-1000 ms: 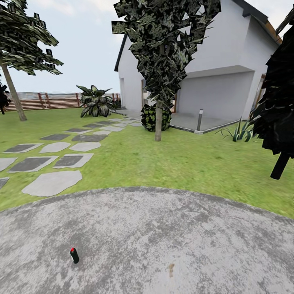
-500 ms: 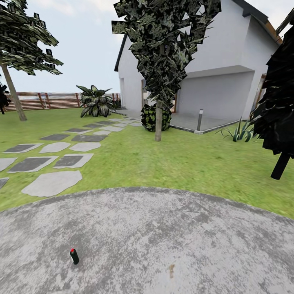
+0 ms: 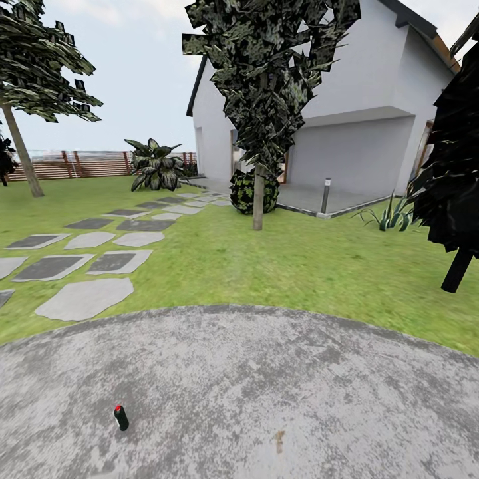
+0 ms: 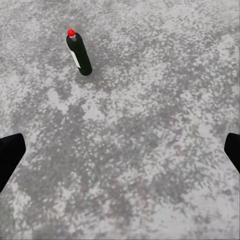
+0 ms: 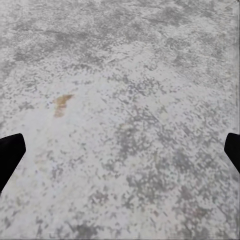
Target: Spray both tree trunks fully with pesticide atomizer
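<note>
Left wrist view: pesticide atomizer (image 4: 79, 53) upright on the grey paving (image 4: 150, 125), well ahead of my left gripper (image 4: 120, 152), fingers spread wide. Looks light, rigid, slick, tippy; I'd pinch mid-body. Right gripper (image 5: 120, 152) likewise spread, empty.

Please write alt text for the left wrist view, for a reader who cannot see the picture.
A small dark pesticide atomizer with a red tip stands on speckled grey pavement, untouched. The two black fingertips of the left pincer sit at opposite edges of the picture, spread wide with nothing between them.
</note>
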`<state>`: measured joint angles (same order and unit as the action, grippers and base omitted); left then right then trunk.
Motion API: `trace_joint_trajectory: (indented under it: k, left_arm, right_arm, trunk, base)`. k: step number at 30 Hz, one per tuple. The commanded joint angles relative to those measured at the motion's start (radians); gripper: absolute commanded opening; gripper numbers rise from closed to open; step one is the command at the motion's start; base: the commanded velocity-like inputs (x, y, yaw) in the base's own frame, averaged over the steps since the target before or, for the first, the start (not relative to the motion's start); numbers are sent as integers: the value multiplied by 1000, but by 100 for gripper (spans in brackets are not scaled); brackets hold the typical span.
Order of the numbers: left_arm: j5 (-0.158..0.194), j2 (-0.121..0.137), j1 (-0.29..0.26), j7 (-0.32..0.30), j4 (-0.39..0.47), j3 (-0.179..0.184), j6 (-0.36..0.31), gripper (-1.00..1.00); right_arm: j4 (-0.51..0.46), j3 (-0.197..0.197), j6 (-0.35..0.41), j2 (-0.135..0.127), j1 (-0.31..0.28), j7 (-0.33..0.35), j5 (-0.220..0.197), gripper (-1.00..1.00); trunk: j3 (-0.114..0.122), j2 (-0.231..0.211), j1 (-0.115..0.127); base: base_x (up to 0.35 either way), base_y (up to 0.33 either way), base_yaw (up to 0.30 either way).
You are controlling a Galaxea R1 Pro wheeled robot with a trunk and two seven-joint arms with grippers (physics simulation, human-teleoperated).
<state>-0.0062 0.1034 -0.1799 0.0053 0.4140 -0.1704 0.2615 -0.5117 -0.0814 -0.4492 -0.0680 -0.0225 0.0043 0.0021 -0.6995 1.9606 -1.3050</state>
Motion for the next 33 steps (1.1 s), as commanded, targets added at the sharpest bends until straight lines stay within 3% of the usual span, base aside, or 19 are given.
trace_joint_trajectory:
  k: [1, 33]
  left_arm:
    - [-1, 1, 1, 1, -5, -2, 4, 100]
    - [1, 2, 2, 7, -15, -10, 7, 100]
  right_arm:
    - [-3, -1, -3, 0, -1, 0, 1, 100]
    - [-1, -3, -2, 1, -1, -3, 1, 100]
  trunk:
    - [-1, 0, 0]
    - [-1, 0, 0]
  base:
    - [96, 0, 0]
    - [326, -39, -15]
